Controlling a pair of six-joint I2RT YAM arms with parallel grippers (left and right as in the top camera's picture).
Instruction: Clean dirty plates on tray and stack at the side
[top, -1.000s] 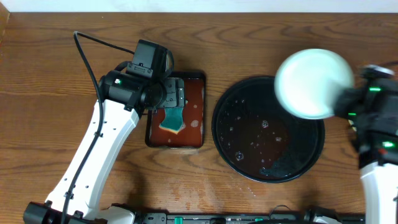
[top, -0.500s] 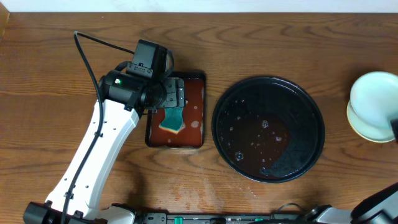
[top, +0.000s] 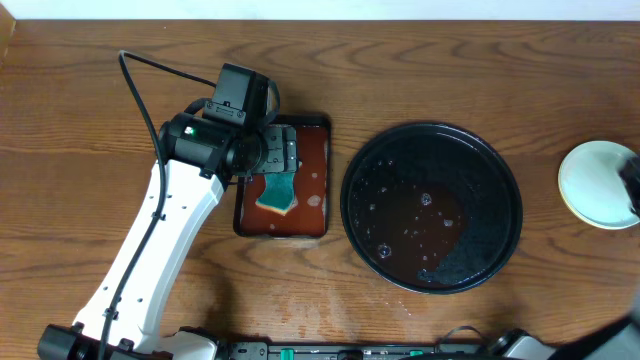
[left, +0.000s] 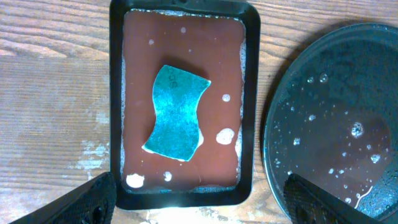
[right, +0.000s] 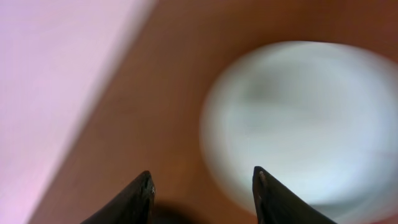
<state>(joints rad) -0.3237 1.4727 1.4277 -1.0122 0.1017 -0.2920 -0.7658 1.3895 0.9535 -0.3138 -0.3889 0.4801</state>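
Ceramic-looking plates (right: 298, 118): apparently stacked on table just ahead of right gripper (right: 201, 183), well off black tray (top: 470, 165). Jaws apart, empty. Likely stiff, slick when wet, chippable; best gripped at rim. Left gripper (left: 200, 198) jaws likewise apart, sponge (left: 177, 112) beyond tips in reddish tray (left: 117, 93).

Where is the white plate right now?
In the overhead view the white plate lies on the table at the far right edge, just right of the black tray and not touching it.
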